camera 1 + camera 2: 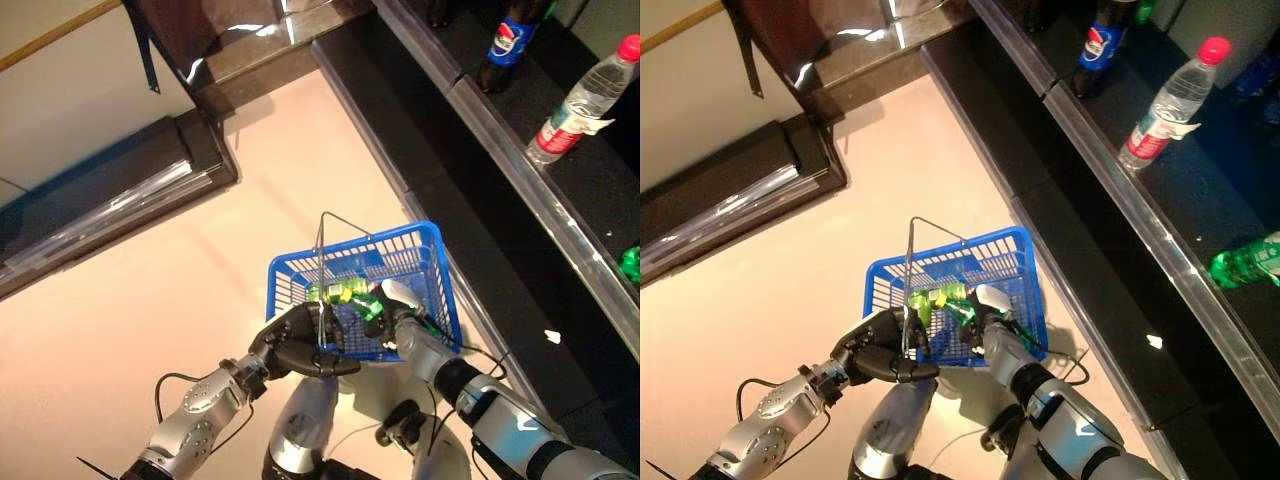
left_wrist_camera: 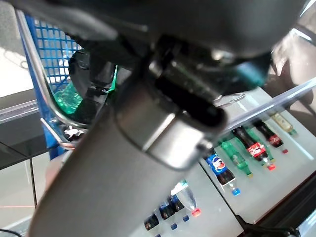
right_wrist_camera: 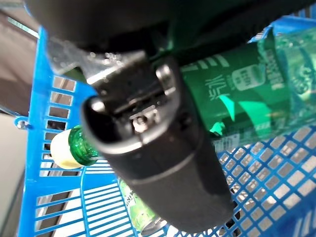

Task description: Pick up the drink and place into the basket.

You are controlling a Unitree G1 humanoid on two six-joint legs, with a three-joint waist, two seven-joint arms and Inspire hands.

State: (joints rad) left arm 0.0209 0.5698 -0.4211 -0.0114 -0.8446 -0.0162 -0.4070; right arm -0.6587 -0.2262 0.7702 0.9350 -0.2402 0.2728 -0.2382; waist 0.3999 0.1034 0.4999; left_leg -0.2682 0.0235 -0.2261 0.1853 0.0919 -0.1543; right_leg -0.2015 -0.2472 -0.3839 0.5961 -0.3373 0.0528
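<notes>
Blue plastic-mesh basket (image 1: 425, 262) sits lower centre of the left eye view, on pale floor (image 1: 150, 280), wire handle (image 1: 322, 260) raised. Green drink bottle (image 3: 232, 98) is inside the basket's open top, held by the right hand (image 1: 398, 310), whose thumb and fingers wrap round its body; the right wrist view shows the dark thumb across the bottle. Bottle lies roughly level, long axis running across the basket's width, pale cap (image 3: 61, 150) toward frame left in the right wrist view. Label is green with white characters, too partial to read. A second green-labelled bottle (image 3: 136, 210) lies on the basket floor below, lower centre of that view.

Left hand (image 1: 295, 345) is clenched round the basket's raised wire handle, lower centre-left of the left eye view.

Dark shelf (image 1: 520, 150) runs down the frame's right side. On it: cola bottle with blue label (image 1: 505, 40) at upper right, clear water bottle with red cap (image 1: 585, 100) standing upright beside it, and a green bottle (image 1: 1245, 260) standing upright at right edge of the right eye view. Left wrist view shows a row of shelf bottles (image 2: 247, 148) at lower right, print too small to read.
</notes>
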